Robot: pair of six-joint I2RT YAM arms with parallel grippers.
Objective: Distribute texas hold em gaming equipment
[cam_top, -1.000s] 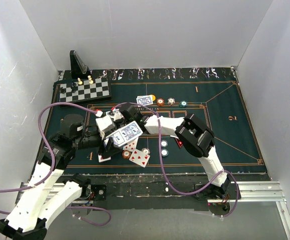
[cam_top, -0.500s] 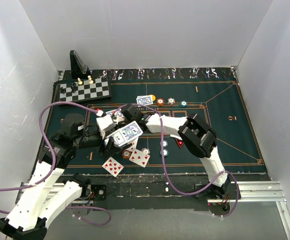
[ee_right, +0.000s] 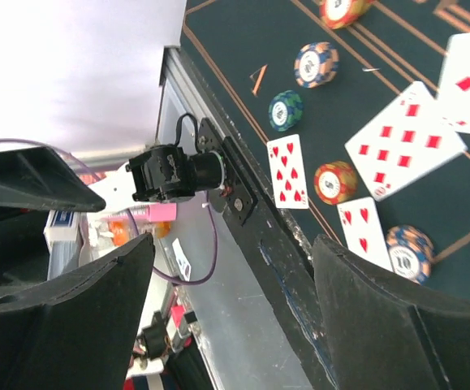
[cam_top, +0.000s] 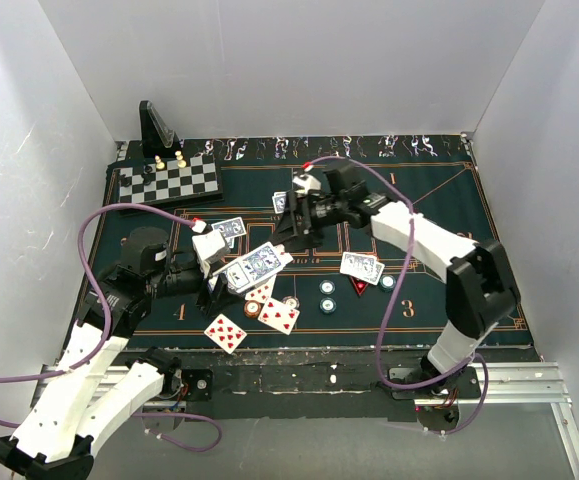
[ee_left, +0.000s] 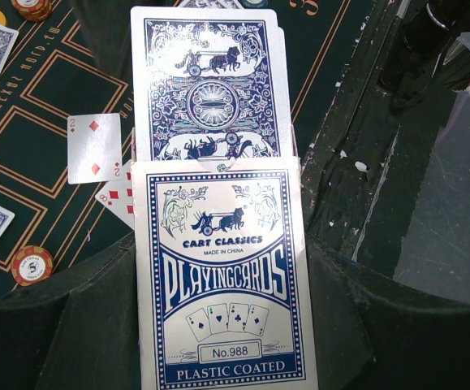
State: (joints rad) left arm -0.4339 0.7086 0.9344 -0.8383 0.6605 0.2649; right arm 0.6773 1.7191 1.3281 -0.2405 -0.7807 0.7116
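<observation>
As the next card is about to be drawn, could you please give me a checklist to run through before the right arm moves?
1. Grip: left gripper shut on the playing-card box: ok.
2. Supply: blue-backed card sticks out of the box top, uncovered: ok.
3. Hand free: right gripper open, nothing between its fingers: ok.
4. Alignment: right gripper at that card: not ok; it hangs apart from the box, farther up the green felt mat.
5. Number of cards left inside the box: cannot tell.
</observation>
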